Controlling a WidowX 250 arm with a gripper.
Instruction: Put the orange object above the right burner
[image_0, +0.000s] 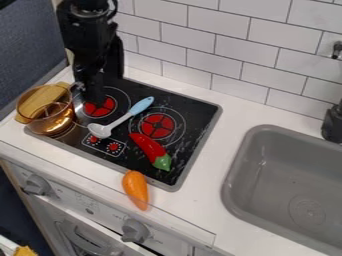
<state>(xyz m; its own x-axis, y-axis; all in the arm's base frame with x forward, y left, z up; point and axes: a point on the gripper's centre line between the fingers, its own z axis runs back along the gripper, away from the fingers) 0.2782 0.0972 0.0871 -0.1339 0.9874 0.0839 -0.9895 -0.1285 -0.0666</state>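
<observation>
Orange and tapered, the carrot (135, 190) lies on the counter (190, 202) at the front of the stovetop (194, 107), one end at its rim and the other close to the counter's outer edge. We would worry first about that outer end: a clumsy touch from the gripper (93, 100) could roll the carrot off, since its sides look smooth and round. A low carry inward could catch the red pepper (149, 146), which lies across the stovetop's front part with its tip by the right burner (156, 125), or nudge the spoon (120, 122) slanting across the stovetop's middle. If we read "above" as beyond the burner, towards the stovetop's back, a release made too soon would leave the carrot on the burner or against the pepper. As for what we can't make out, nearest us the carrot's outer end blurs into the counter's edge. The amber pot (48, 111) at the stovetop's left side shows its contents only hazily. Farther in, the gripper hangs over the stovetop's left half, dark on dark, covering some of the left burner (100, 106), and we cannot tell whether it is open or closed. The arm (90, 40) is cut off above it.
</observation>
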